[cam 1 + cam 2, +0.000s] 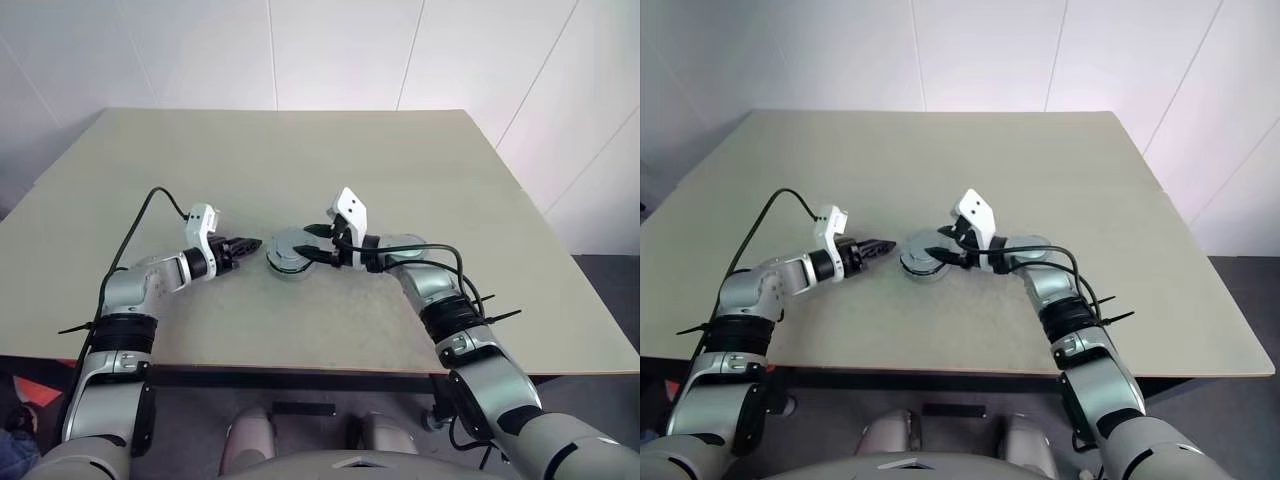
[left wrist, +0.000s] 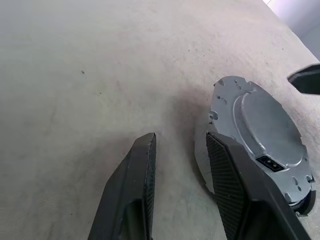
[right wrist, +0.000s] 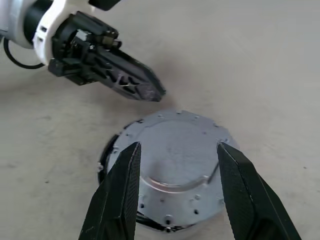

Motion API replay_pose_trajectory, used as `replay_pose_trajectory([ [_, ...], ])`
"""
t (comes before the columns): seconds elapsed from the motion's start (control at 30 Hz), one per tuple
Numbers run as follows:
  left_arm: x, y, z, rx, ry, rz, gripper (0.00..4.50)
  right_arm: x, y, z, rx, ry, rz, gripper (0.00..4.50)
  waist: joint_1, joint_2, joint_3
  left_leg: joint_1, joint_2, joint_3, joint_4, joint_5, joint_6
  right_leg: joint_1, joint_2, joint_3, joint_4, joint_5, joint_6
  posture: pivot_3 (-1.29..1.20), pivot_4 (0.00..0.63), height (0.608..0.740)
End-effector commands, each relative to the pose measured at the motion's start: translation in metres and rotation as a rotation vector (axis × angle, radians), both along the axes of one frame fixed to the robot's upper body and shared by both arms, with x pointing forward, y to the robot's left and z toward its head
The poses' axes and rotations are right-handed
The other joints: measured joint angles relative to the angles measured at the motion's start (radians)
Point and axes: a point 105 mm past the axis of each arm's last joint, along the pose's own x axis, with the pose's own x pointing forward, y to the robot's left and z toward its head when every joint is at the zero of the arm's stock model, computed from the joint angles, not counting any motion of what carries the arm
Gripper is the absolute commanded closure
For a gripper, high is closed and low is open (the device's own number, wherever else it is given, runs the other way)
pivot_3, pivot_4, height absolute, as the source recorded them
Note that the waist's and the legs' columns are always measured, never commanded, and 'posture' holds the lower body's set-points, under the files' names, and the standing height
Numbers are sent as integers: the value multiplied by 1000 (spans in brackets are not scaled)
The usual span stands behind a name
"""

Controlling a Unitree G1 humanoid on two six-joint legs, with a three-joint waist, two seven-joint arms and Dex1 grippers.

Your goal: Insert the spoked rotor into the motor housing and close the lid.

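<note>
The grey metallic lid (image 3: 175,142) lies flat on top of the motor housing (image 1: 283,266), whose dark rim (image 3: 106,156) peeks out beneath it near the middle of the table. My right gripper (image 1: 306,241) hovers just above the lid from the right, open, its fingers (image 3: 122,190) spread to either side and holding nothing. My left gripper (image 1: 254,245) sits low beside the housing's left edge, open, with bare table between its fingers (image 2: 142,170). The spoked rotor is hidden.
The beige table (image 1: 300,160) stretches wide behind and to both sides of the housing. Its front edge (image 1: 300,372) runs close below my arms. Black cables (image 1: 150,200) trail from both wrists.
</note>
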Motion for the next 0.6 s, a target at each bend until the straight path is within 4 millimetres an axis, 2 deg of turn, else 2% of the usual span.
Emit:
replay_pose_trajectory([
  [0.03,5,7,16,5,-61,19,2763,0,8,6,5,-25,0,1835,0,0,0,0,0,0,0,0,0,0,0,0,0,0,0,0,0,740],
  [0.13,5,7,16,6,-63,19,2763,5,9,0,-12,-15,-33,1835,0,0,0,-1,0,0,0,0,0,0,0,0,0,0,0,0,0,740],
  [0.23,4,6,15,4,-63,19,2763,9,9,0,-20,-13,-44,1214,0,0,0,-2,0,0,0,0,0,-1,0,0,0,0,0,0,0,740],
  [0.37,2,6,14,3,-60,22,2763,11,10,0,-47,-55,-56,35,-1,0,0,-2,0,0,0,0,0,-1,0,0,0,0,0,0,0,740],
  [0.6,1,8,13,3,-57,36,2763,3,18,3,-67,-107,-10,35,-1,0,0,-2,0,0,0,0,0,-1,0,0,0,0,0,0,0,740],
])
